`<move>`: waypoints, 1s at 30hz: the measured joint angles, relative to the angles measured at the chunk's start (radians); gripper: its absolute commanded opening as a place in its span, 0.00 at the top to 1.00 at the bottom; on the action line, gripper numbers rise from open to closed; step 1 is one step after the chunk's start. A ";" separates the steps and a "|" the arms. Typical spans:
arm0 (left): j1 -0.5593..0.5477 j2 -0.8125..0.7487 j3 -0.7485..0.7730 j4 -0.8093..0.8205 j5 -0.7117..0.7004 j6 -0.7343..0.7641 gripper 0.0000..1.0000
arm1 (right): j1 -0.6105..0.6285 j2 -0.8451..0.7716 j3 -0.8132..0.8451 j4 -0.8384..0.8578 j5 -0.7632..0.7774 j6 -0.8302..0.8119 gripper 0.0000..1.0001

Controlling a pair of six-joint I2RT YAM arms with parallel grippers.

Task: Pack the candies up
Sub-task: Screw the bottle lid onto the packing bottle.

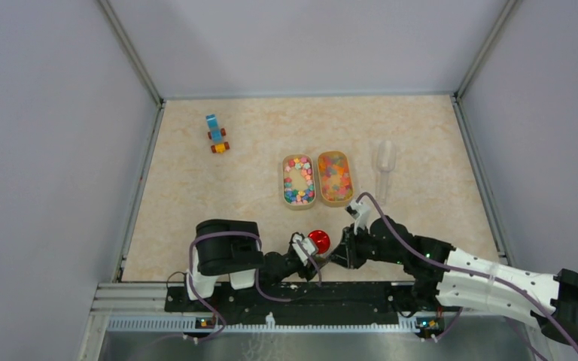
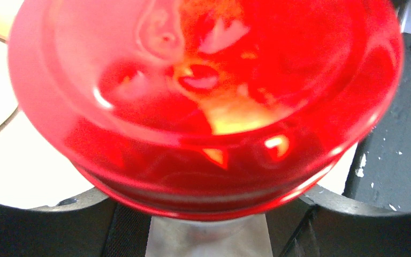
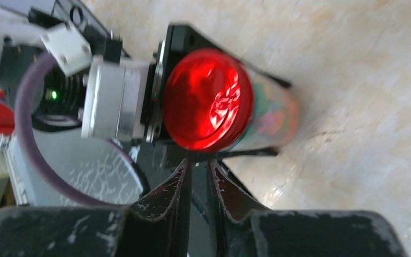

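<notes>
- Our left gripper (image 1: 308, 250) was clamped round a jar (image 3: 272, 115), just under its red lid (image 3: 208, 99). The jar stood upright so that the lid faced up.
- Our right gripper (image 3: 199, 167) stood just short of the lid, its jaws nearly together with a narrow gap and nothing between them.
- We judged the step to be taking hold of the lid to turn it. The jaws would need to spread wider than the lid, come square over its rim and then close, with the left grip firm.
- The candies (image 1: 336, 174) lay in two trays (image 1: 284, 183), well ahead of both grippers. Blurred colours showed through the jar wall, but we could not tell what they were.
- A clear scoop (image 1: 384, 159) lay ahead and to the right of the right gripper, and a toy vehicle (image 1: 216, 134) far ahead and left of the left one. Neither stood in the way.
- We thought the likelier trouble was the two grippers knocking together, being so close.
</notes>
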 measured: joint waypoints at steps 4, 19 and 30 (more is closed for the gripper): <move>0.008 0.008 0.009 0.000 0.000 0.000 0.47 | 0.026 -0.001 -0.002 -0.071 -0.014 0.021 0.80; 0.009 0.010 0.012 0.000 0.000 0.001 0.47 | 0.019 0.117 0.311 -0.251 0.235 -0.119 0.61; 0.010 0.010 0.013 0.000 0.000 0.001 0.47 | -0.142 0.346 0.360 -0.164 0.079 -0.263 0.62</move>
